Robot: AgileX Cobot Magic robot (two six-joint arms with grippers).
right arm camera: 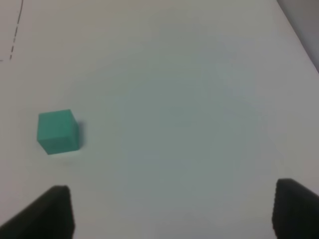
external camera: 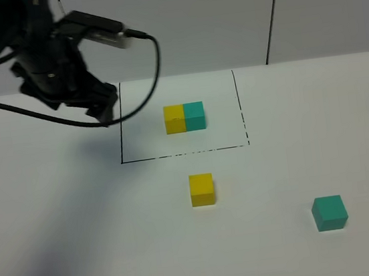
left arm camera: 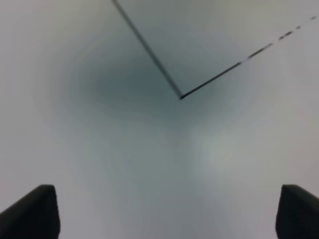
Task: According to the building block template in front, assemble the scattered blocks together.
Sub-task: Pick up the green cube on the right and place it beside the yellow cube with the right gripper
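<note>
OVERHEAD VIEW: On a white table, the template, a yellow and a teal cube joined side by side with yellow on the left, sits inside a thin black frame at the far middle. The frame's far side cannot be made out against the table's back edge. Its near and right lines break into dashes.

The loose yellow cube stands just outside the frame's near line, at 6 o'clock from the template. The loose teal cube lies well apart from it, at about 4 o'clock, toward the table's near right. Neither cube touches anything but the table.

The left gripper hangs at 9 o'clock from the template, over the frame's left line, with a black cable looping from the arm above it. The left wrist camera shows the same gripper with its jaws spread wide and nothing between them, looking down on the frame's near-left corner. That view is blurred, but the gripper seems to be held clear of the table, a soft shadow lying beneath it.

The right gripper is outside the overhead shot. Its own camera shows the jaws wide apart and empty. The teal cube rests on the table ahead of them and off to one side, touching neither finger.
</note>
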